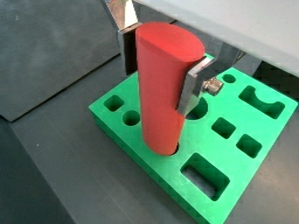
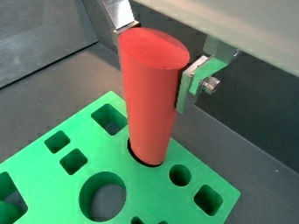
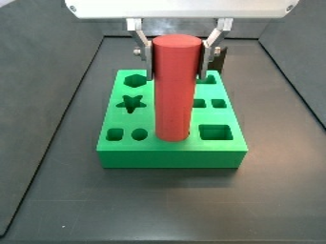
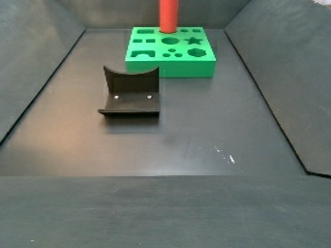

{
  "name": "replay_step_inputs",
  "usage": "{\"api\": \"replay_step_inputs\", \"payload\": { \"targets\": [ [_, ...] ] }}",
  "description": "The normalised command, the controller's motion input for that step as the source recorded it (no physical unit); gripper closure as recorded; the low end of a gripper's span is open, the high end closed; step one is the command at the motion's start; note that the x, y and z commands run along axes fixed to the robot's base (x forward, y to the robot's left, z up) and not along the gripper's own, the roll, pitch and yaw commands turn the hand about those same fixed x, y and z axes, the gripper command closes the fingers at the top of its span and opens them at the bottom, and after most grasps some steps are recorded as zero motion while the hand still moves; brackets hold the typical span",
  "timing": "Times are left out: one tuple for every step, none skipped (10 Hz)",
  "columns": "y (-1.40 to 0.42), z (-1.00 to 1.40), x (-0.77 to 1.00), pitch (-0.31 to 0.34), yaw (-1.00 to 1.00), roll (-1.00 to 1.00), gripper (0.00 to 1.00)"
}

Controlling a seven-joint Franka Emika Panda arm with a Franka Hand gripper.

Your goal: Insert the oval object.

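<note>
The oval object (image 1: 158,114), a tall smooth red peg, stands upright with its lower end in a hole of the green block (image 1: 233,166). My gripper (image 1: 158,87) straddles the peg near its flat top, one silver finger (image 1: 197,83) on each side, pads against it. Both side views show the peg (image 3: 176,105) (image 4: 168,15) rising high above the block (image 3: 173,157) (image 4: 195,66). In a side view the gripper (image 3: 176,71) hangs from above. It also shows in a wrist view (image 2: 158,70) around the peg (image 2: 152,114), above the block (image 2: 35,157).
The block has several other shaped holes, among them a star (image 3: 132,103) and a square (image 3: 216,131). The dark fixture (image 4: 130,94) stands on the black floor nearer the camera than the block. Raised dark walls border the floor.
</note>
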Motion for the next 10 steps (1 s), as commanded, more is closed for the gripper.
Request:
{"api": "replay_step_inputs", "payload": {
  "targets": [
    [0.04, -0.26, 0.02, 0.030, 0.00, 0.17, 1.00],
    [0.06, -0.24, 0.06, 0.049, 0.02, 0.20, 1.00],
    [0.02, -0.24, 0.02, 0.033, 0.00, 0.14, 1.00],
    [0.01, -0.19, 0.00, 0.027, 0.00, 0.12, 1.00],
    [0.00, -0.20, 0.00, 0.000, -0.01, 0.00, 1.00],
    [0.00, -0.28, 0.00, 0.000, -0.05, -0.03, 1.00],
    [0.00, -0.29, 0.00, -0.013, -0.06, -0.04, 1.00],
    [0.00, -0.29, 0.00, -0.017, -0.09, -0.06, 1.00],
    [0.00, -0.23, 0.00, -0.007, -0.07, -0.05, 1.00],
    [0.00, -0.21, 0.00, 0.000, -0.03, -0.02, 1.00]
  ]
}}
